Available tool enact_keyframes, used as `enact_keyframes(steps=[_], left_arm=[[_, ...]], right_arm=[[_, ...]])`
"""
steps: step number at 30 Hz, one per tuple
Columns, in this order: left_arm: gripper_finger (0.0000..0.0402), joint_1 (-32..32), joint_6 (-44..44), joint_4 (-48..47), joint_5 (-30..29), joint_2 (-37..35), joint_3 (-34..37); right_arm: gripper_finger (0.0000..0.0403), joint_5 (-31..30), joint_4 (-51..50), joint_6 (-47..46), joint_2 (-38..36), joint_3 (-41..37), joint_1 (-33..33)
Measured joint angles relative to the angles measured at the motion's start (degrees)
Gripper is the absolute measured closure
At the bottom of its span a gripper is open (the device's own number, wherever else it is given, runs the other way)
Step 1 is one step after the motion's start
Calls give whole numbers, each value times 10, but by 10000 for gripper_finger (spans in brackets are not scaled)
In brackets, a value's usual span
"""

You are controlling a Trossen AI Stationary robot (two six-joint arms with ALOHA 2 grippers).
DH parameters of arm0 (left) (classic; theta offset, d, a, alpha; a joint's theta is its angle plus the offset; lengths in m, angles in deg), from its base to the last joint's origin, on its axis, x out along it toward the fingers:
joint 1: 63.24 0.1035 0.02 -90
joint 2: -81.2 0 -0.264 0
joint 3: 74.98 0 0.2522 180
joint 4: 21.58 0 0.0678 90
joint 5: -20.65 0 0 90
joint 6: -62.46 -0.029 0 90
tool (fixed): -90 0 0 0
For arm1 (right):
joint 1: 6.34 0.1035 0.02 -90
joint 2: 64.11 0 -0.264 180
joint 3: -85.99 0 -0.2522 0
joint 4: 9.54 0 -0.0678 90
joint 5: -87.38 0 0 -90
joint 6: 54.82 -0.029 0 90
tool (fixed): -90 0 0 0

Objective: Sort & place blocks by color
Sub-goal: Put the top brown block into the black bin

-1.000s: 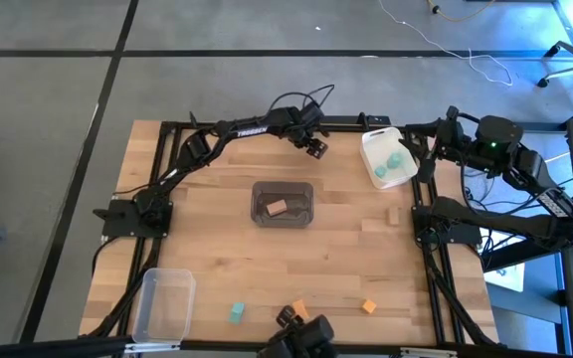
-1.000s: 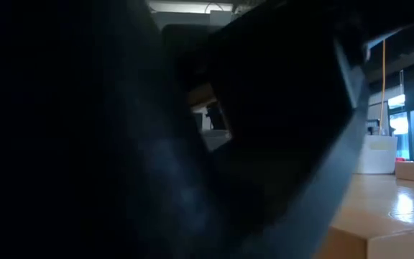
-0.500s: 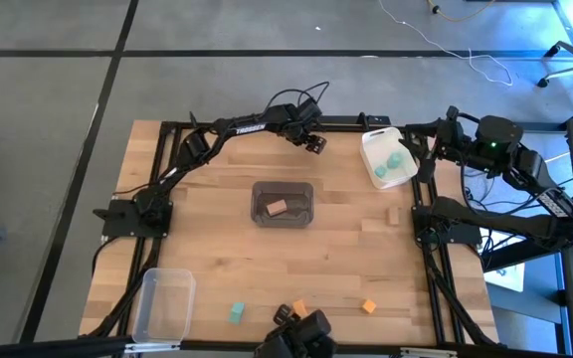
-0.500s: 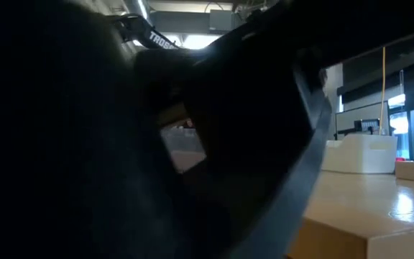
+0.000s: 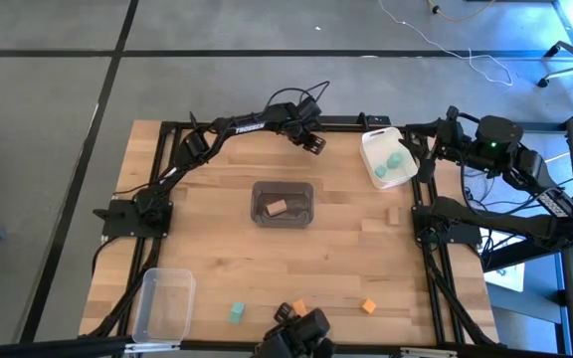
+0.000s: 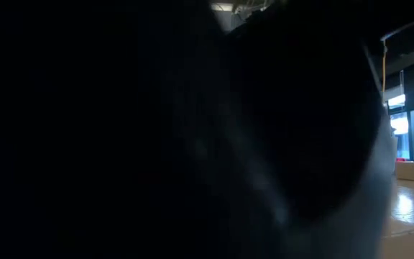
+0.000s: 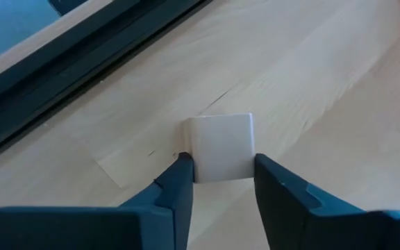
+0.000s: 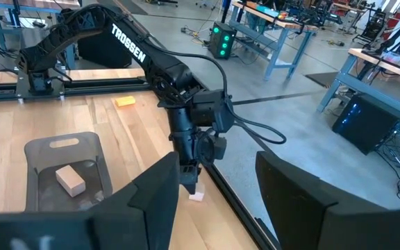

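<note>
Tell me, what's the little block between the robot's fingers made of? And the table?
The tan block between the left gripper's fingers looks like bare wood: pale, matte, flat faces, though its grain is too faint to be sure. The table seems to be light wooden planks, since streaky grain lines and a soft sheen show.

Bare surface [image 5: 217, 249] is lying open between the grey bin [image 5: 284, 203] at the middle and the clear bin [image 5: 163, 303] at the near left corner. The left hand [image 5: 313, 145] is crowding the far edge, just beside the frame rail [image 7: 82, 52]. The white bin [image 5: 387, 157] is filling the far right corner. A dark arm [image 5: 296, 336] is blocking the near edge.
</note>
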Motion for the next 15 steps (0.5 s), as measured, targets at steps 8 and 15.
enact_keyframes(steps=[8,15], left_arm=[[289,0,0,1,2,0,0],[289,0,-15,-19,18,0,-10]], right_arm=[[210,0,0,-1,0,0,0],[210,0,0,0,0,0,0]])
